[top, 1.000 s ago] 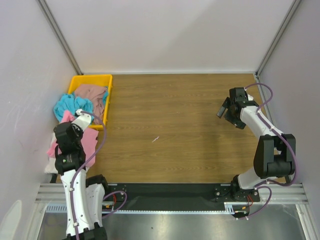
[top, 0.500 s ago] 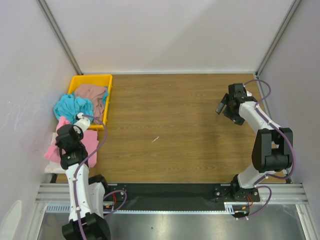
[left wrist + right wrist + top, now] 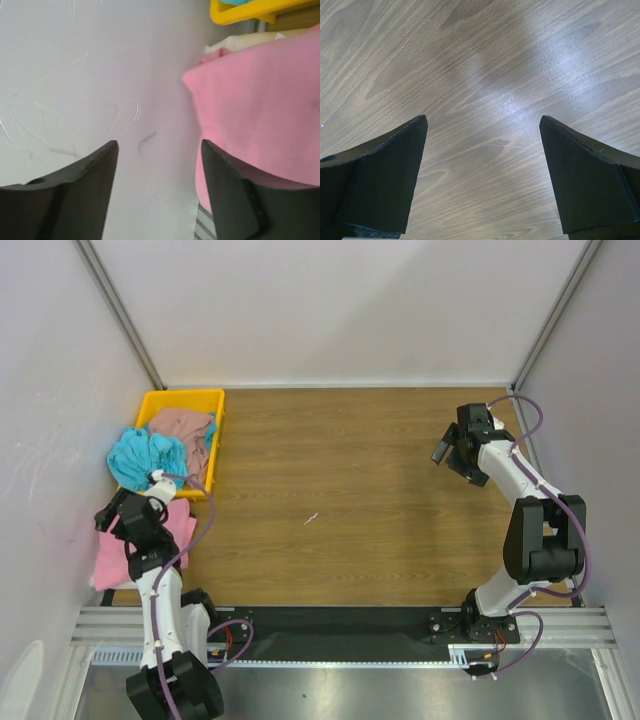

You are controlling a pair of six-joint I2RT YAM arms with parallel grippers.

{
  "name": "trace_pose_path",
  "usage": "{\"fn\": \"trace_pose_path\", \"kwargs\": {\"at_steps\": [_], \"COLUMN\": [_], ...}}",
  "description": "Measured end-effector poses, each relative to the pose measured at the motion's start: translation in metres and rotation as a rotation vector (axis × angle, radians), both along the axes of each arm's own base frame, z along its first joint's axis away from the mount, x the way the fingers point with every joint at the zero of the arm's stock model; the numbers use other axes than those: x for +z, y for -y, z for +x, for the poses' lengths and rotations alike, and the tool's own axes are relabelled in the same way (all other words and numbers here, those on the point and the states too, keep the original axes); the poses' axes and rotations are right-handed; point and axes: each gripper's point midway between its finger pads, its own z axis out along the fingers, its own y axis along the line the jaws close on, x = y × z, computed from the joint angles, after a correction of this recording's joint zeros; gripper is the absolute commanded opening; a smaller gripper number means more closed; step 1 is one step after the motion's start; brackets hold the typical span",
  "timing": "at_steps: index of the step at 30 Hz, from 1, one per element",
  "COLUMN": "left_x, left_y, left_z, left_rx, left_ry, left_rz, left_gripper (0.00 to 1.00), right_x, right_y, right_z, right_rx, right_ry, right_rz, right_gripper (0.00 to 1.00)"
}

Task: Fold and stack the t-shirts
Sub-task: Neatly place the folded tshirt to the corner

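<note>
Where the left gripper [image 3: 159, 144] hangs: close to the white side wall, jaws apart, only bare wall showing between them, nothing held.
Bright pink t-shirt [image 3: 260, 110]: just beside that gripper, folded flat, smooth on top with a rounded corner. One finger overlaps its edge in the wrist view; I cannot tell whether they touch.
Cream-white t-shirt [image 3: 245, 42]: under the pink one, only a folded edge peeking out past it.
Turquoise t-shirt [image 3: 140, 452]: ahead of the left gripper, crumpled, spilling over the rim of the yellow tray [image 3: 180, 397].
Dusty brown-pink t-shirt [image 3: 182, 425]: bunched inside the tray, beyond the turquoise one.
Counter [image 3: 350, 490]: wood-grain.
Right gripper [image 3: 482, 120]: well apart from all the shirts, jaws spread wide and empty, hanging over bare counter.
</note>
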Motion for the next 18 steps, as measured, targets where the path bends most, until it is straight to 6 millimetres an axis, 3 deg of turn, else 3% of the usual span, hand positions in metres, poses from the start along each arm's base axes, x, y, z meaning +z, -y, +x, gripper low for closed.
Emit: {"fn": "trace_pose_path", "kwargs": {"at_steps": [5, 12, 18], "left_x": [0.017, 0.042, 0.078], "left_y": [-0.007, 0.003, 0.028], "left_z": [-0.009, -0.007, 0.019], "left_rx": [0.082, 0.142, 0.119], "left_ry": [0.118, 0.331, 0.577], "left_rz": [-0.033, -0.195, -0.461], "left_gripper": [1.0, 1.0, 1.0], "right_x": [0.0, 0.002, 0.019], "right_y": [-0.003, -0.003, -0.003], "right_z": [0.0, -0.002, -0.004], "right_rx": [0.006, 0.009, 0.009], "right_ry": [0.0, -0.002, 0.042], "right_rz": [0.0, -0.002, 0.001], "right_gripper": [1.0, 1.0, 1.0]}}
